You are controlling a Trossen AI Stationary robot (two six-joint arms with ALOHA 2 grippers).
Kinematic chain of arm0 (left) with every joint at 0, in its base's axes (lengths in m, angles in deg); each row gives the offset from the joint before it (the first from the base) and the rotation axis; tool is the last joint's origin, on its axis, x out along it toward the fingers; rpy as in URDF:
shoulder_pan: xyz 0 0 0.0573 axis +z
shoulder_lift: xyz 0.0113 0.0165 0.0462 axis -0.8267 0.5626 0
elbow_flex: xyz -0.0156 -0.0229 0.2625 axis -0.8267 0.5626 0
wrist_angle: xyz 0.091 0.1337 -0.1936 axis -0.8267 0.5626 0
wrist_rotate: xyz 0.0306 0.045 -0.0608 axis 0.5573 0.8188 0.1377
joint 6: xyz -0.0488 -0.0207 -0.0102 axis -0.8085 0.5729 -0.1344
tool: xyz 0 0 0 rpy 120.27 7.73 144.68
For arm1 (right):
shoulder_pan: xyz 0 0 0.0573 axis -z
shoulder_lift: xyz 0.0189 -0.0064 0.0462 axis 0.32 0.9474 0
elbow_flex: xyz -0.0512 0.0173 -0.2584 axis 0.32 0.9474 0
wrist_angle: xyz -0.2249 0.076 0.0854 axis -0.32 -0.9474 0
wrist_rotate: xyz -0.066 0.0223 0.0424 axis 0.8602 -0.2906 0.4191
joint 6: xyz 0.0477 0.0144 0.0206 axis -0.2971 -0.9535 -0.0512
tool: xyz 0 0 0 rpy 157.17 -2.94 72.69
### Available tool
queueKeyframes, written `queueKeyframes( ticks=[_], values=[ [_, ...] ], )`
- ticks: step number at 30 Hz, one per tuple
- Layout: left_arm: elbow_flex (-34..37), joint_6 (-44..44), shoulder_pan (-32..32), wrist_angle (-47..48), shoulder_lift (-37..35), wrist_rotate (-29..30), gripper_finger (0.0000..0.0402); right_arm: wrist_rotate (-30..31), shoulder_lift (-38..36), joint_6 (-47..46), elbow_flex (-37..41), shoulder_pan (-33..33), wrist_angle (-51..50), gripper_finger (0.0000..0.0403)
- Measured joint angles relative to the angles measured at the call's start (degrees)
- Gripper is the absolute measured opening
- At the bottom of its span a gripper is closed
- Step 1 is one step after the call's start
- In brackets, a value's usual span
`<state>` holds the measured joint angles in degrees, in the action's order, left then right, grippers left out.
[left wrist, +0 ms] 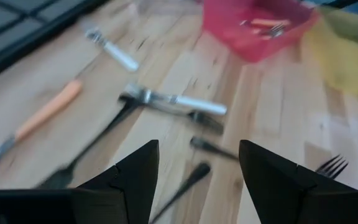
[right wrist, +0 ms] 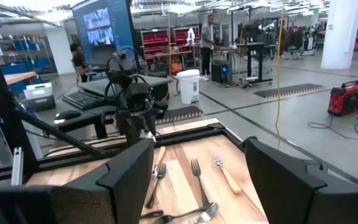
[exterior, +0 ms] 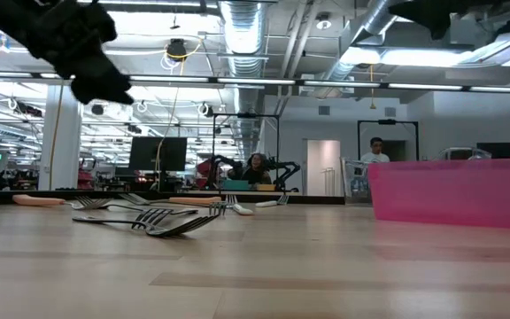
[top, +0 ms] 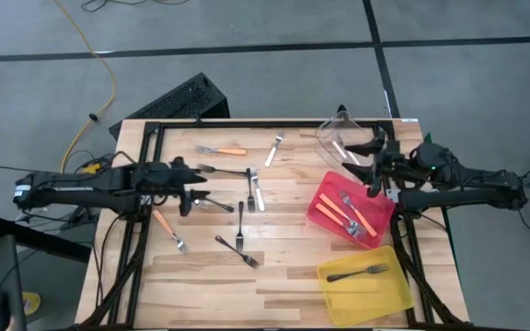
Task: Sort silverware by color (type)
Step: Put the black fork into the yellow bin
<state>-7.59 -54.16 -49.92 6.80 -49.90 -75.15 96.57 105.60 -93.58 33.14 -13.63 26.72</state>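
While both arms hang above it, the wooden worktop (top: 274, 276) carries everything. Left arm reaches in from the left, w/ its claw (top: 188, 190) over the fork scatter, fingers spread wide, nothing between them; left wrist view shows the 2 dark fingers (left wrist: 135, 177) apart above black forks. Right arm comes from the right, its claw (top: 375, 176) just above the red bin's far edge, also spread wide & empty.

3 bins sit on the right side: yellow bin (top: 368, 292) nearest the front edge w/ 1 black fork (top: 357, 273) inside; red bin (top: 325, 198) behind it, holding orange-handled forks (top: 352, 213); clear bin (top: 334, 133) at the back corner, w/ 2 pale pieces inside, type hard to tell.

Loose silverware lies left of centre. Orange-handled fork (top: 224, 150) near the back, another orange-handled one (top: 167, 229) near the left edge. Pale fork (top: 273, 150) at the back, 1 more pale fork (top: 255, 190) mid-worktop, crossing a black fork (top: 224, 170). More black forks: 1 upright-lying (top: 240, 226), 1 slanted (top: 236, 251) in front of it, 1 by the left claw (top: 217, 203).
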Motion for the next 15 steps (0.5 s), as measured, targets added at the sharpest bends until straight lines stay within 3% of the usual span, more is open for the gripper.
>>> queueKeyframes(
  ticks=[5, 15],
  values=[
    [1.2, -6.4, 0.0, 6.1, -3.7, 2.5, 0.0206, 0.8, -0.1, 0.0, 0.0, 0.0, -2.7, 0.0281],
    [5.0, -8.4, 0.0, 2.0, -1.4, 2.3, 0.0206, 0.8, 0.8, -0.4, 0.0, 0.0, -2.0, 0.0281]
  ],
)
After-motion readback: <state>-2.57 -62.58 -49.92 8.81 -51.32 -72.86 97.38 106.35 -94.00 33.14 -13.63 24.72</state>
